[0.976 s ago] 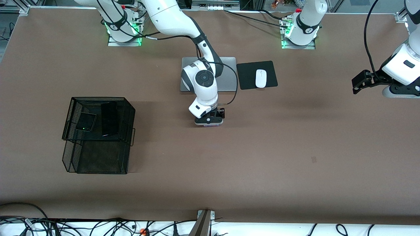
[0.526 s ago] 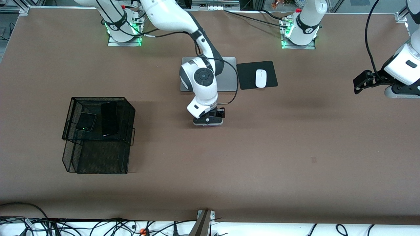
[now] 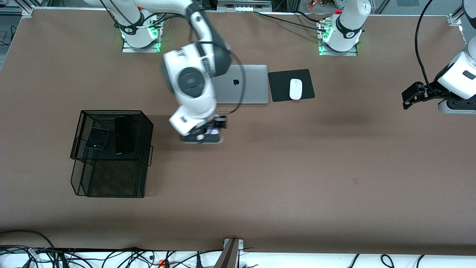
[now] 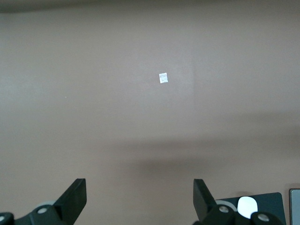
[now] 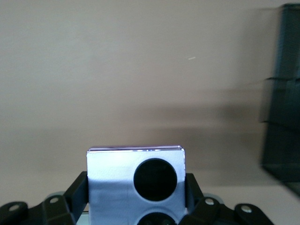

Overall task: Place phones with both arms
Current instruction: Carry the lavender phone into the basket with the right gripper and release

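My right gripper (image 3: 202,139) is shut on the lavender phone (image 5: 117,180), a squarish slab with two black circles, and holds it upright over bare table between the silver laptop and the black mesh basket (image 3: 111,180). In the right wrist view the fingers (image 5: 79,187) press on the phone's two side edges. On the basket's upper tier lie the small squarish black phone (image 3: 97,138) and the long slim black phone (image 3: 124,134). My left gripper (image 3: 455,107) hangs open over the left arm's end of the table, nothing between its fingers (image 4: 75,197).
The silver laptop (image 3: 247,83) lies closed between the arm bases, beside a black mouse pad (image 3: 282,87) carrying a white mouse (image 3: 295,89). The basket's mesh wall (image 5: 283,93) shows at the edge of the right wrist view. Cables run along the table's near edge.
My right arm has swung toward the basket with the lavender phone, uncovering the laptop. The left arm has barely shifted.
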